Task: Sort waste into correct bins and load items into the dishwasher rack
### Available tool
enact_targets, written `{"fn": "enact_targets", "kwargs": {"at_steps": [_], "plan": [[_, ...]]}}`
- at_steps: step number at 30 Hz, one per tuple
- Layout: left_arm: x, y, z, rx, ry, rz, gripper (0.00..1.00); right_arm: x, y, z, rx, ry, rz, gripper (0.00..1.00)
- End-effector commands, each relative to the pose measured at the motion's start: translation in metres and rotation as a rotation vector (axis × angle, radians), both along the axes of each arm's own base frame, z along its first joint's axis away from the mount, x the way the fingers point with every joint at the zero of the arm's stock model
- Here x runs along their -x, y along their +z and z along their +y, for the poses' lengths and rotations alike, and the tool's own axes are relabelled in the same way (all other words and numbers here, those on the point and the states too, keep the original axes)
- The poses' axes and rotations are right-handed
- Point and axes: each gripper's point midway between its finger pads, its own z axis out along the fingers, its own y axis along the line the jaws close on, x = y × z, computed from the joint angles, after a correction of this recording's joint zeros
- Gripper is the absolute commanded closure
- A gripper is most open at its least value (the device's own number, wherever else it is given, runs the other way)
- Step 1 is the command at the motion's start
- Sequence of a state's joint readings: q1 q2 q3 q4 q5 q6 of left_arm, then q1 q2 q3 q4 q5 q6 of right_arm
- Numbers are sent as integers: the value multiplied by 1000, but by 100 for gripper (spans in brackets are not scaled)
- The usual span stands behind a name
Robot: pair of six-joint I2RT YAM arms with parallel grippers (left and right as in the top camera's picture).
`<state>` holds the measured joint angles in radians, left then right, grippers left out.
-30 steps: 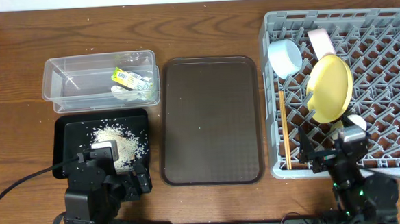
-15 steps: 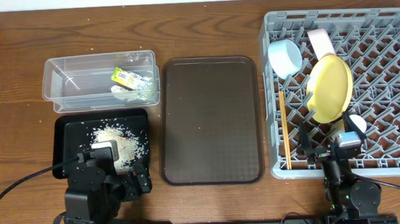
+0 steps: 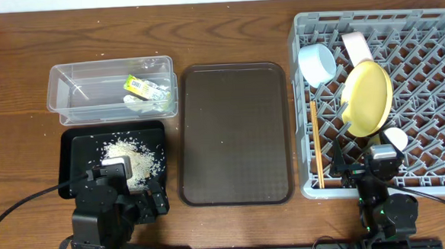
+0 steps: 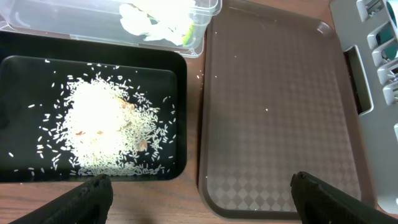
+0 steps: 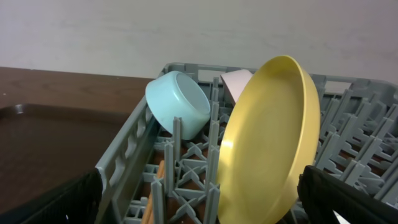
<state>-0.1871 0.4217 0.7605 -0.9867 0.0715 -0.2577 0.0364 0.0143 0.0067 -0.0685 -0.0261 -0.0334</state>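
In the grey dishwasher rack [image 3: 430, 14] the yellow plate [image 3: 368, 98] stands on edge, with the light blue bowl [image 3: 317, 64], white bowl [image 3: 357, 47], small cup [image 3: 395, 138] and chopsticks [image 3: 315, 142] around it. My right gripper [image 3: 366, 170] is open and empty at the rack's near edge, facing the plate [image 5: 267, 143] and blue bowl [image 5: 180, 102]. The wrapper [image 3: 146, 87] lies in the clear tub [image 3: 83, 94]. Rice [image 3: 129, 160] is heaped in the black tray [image 3: 75, 147]. My left gripper [image 4: 200, 199] is open and empty just in front of that tray.
The brown serving tray [image 3: 234, 131] lies bare between the bins and the rack. A few stray rice grains dot it [image 4: 267, 111]. Bare wooden tabletop [image 3: 21, 59] surrounds everything, and a cable [image 3: 21, 207] trails from the left arm.
My right gripper has sunk lower at the near edge of the rack, uncovering the small cup that stays among the pegs. The left arm has not moved.
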Motion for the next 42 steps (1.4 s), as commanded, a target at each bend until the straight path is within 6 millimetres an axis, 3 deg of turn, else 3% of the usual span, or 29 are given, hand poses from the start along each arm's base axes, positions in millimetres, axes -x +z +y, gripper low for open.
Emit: {"fn": "enact_targets", "kwargs": {"at_steps": [1,30,36,42], "plan": [[0,-1,2,-11,7,-2,6,0,0,1,-9,-1,-2,1],[1,2,2,-7,7,-19,6,0,0,1,-9,-1,-2,1],[4,10,28,-80,114,-109,6,0,0,1,-9,-1,-2,1],[4,-13,47,-114,217,-173,6,0,0,1,-9,-1,-2,1]]}}
